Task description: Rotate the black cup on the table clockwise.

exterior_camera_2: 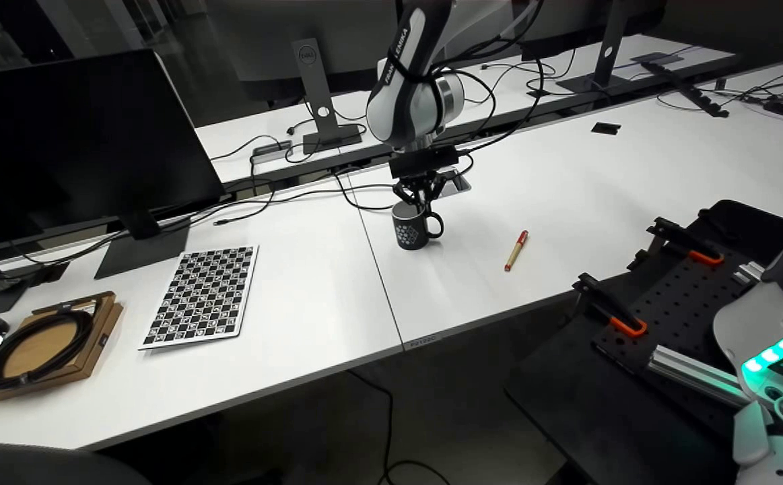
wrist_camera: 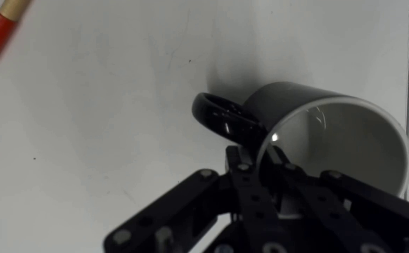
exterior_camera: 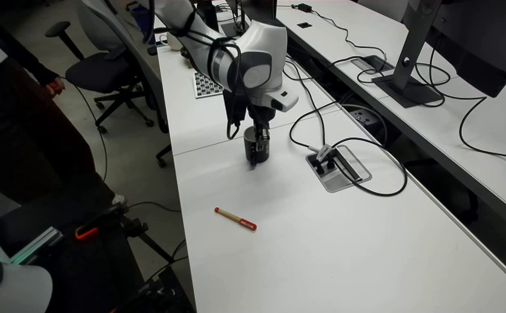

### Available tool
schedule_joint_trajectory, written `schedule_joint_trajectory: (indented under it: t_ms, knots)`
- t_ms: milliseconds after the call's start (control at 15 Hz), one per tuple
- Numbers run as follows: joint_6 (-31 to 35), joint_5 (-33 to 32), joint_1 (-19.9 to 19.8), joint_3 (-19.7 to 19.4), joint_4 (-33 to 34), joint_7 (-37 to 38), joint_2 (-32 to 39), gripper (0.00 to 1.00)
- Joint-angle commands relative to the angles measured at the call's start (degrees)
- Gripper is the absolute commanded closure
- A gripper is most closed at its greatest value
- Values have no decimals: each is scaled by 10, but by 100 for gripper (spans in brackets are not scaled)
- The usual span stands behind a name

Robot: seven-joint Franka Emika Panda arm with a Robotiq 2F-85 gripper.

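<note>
Black cup (exterior_camera_2: 409, 229): upright, btwn long edges of table (exterior_camera: 344, 252)
Gripper (wrist_camera: 259, 155): abv handle-side rim
Jaws: pinching cup wall, 1 in, 1 out

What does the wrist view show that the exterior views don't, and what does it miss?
Only the wrist view clearly shows curved glints inside the black cup and the tool's fingers straddling its rim, one beside the handle. Only the exterior views show the robot's arm, the monitors and the checkered board. All share the cup, the tool, the table and the red-and-tan stick, which the wrist view cuts off.
</note>
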Motion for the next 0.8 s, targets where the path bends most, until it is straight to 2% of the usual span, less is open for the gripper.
schedule_joint_trajectory:
  t_ms: [0, 333, 733]
  knots:
    - [-2, 48, -1, 5, 12, 33, 15, 97]
    - [15, 103, 6, 6, -9, 119, 12, 97]
    - [46, 123, 31, -7, -51, 266, -11, 97]
